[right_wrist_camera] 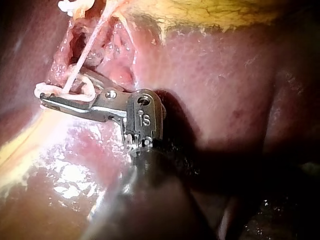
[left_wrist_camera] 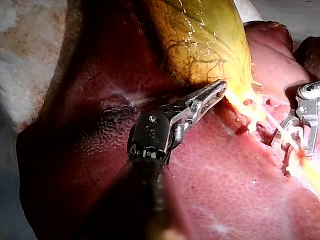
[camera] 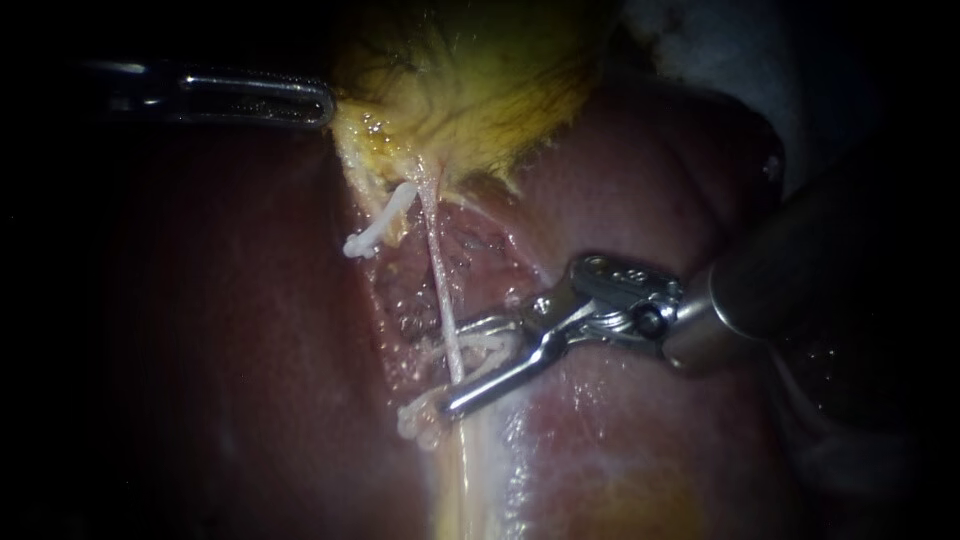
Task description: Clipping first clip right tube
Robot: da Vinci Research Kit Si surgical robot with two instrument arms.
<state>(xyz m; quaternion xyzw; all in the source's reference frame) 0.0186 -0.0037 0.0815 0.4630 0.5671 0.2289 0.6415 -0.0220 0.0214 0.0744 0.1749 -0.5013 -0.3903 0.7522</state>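
Yellow-green gallbladder (camera: 470, 90) taken as landmark. Its edge is pinched by the slim steel left instrument (camera: 322, 104), jaws pressed together on it. Below the gallbladder, the thin pale right tube (camera: 440, 280) is seen running down over the dark red liver (camera: 250, 350). Further below, it is straddled by the silver right instrument (camera: 452, 368), whose parted jaws are held on a white plastic clip (camera: 480, 347)

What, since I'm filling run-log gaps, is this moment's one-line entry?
phase: clipping | right instrument: jaws hold clip around right tube | left instrument: tip at gallbladder edge
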